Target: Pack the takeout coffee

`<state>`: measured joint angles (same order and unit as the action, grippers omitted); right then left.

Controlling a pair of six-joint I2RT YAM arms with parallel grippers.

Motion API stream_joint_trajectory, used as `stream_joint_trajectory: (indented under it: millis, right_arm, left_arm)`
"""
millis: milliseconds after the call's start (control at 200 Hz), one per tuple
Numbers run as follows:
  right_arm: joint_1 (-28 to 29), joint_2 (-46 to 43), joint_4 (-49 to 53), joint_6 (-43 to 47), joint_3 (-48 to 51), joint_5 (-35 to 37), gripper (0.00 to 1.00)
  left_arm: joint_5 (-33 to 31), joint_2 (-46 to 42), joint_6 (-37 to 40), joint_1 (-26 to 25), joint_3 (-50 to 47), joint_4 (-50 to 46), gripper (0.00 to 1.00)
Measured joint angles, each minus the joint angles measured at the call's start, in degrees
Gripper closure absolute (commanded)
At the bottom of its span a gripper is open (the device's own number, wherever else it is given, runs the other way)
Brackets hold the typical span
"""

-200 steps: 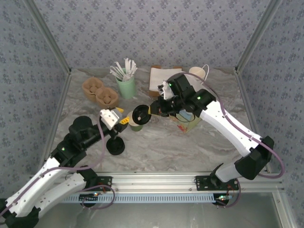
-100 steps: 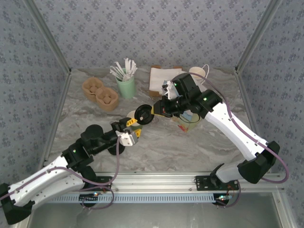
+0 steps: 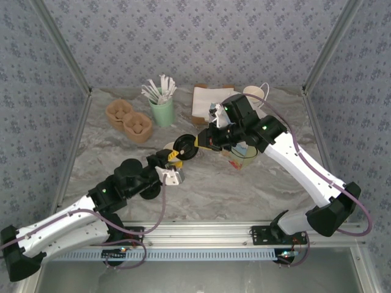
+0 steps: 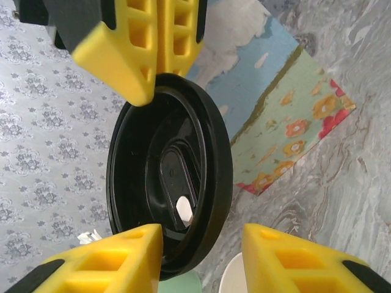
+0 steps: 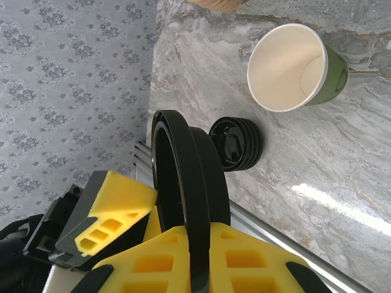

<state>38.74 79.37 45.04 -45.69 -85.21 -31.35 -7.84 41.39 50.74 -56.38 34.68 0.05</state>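
Right pincer [image 5: 198, 244] is clamped on the rim of the black lid [image 4: 174, 171], which it holds on edge above the bench [image 3: 244, 189]. Left pincer [image 4: 198, 239] has its fingers apart with the lid's lower rim between them; one finger is at the rim, the other clear of it.

Green paper cup [image 5: 287, 64] sits on the bench close under both pincers, mouth uncovered. Stack of black lids [image 5: 237, 141] lies near the cup, apart from it. Floral paper bag [image 4: 281, 116] is on the bench beyond the lid.
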Motion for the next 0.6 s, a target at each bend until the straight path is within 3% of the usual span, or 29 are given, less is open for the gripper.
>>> stream_joint_trajectory:
  millis: [605]
  right_arm:
    - [-0.26, -0.07, -1.09, -1.18, 0.85, 0.04, 0.85]
  left_arm:
    - [-1.88, 1.14, 0.79, -0.33, 0.11, 0.07, 0.93]
